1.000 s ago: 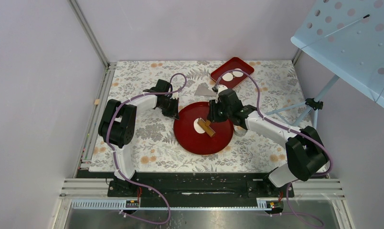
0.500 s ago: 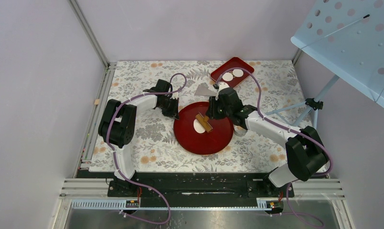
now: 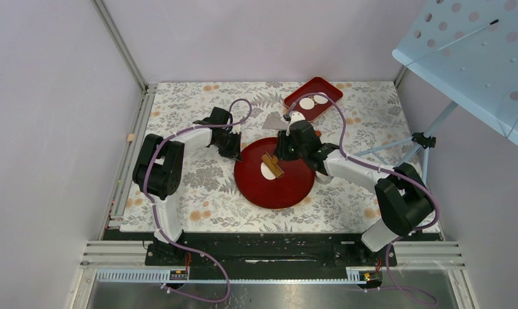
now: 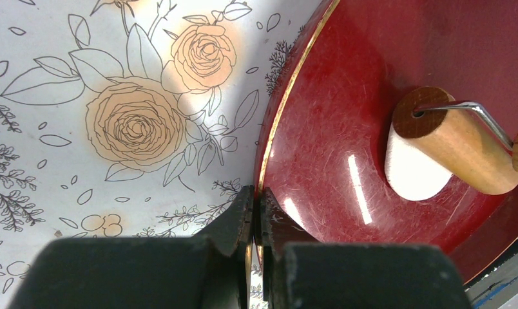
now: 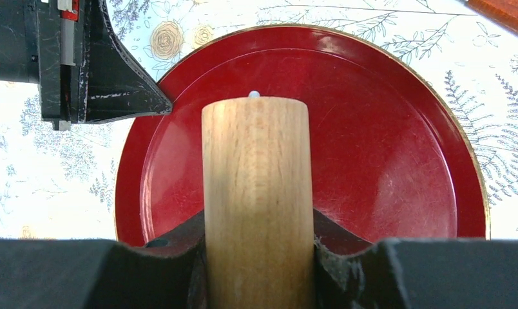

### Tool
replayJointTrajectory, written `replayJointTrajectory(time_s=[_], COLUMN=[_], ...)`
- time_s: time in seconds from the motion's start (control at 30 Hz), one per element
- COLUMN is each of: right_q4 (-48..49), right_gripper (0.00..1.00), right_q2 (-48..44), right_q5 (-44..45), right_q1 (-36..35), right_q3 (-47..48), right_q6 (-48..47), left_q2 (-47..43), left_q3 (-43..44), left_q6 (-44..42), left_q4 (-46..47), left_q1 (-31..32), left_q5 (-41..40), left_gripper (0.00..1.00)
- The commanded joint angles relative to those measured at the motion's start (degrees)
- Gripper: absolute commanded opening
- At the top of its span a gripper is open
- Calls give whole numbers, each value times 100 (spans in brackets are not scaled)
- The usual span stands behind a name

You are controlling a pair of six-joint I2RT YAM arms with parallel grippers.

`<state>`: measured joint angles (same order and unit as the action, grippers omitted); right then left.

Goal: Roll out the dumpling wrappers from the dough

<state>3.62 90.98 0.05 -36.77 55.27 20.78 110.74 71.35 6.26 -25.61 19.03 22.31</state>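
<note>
Right claw clamps the roller handle. Dough, a flattened white patch, lies ahead of it under the roller drum on the red plate. Drum axis crosswise to handle. Left claw pinches the plate's rim.
</note>
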Motion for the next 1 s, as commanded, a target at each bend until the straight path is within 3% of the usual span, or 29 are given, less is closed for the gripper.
replayJointTrajectory(time_s=[0.0,0.97], right_q4=[-755,-827], right_gripper=[0,0], right_q2=[275,762], right_q5=[150,10], right_q1=[-194,-550], right_q3=[-93,-560], right_q6=[-180,-125], left_q2=[137,134], left_q3=[65,59], left_q6=[-46,-46], left_q4=[-134,-129], left_q1=[-33,-86], left_q5=[-2,61], left_gripper=[0,0])
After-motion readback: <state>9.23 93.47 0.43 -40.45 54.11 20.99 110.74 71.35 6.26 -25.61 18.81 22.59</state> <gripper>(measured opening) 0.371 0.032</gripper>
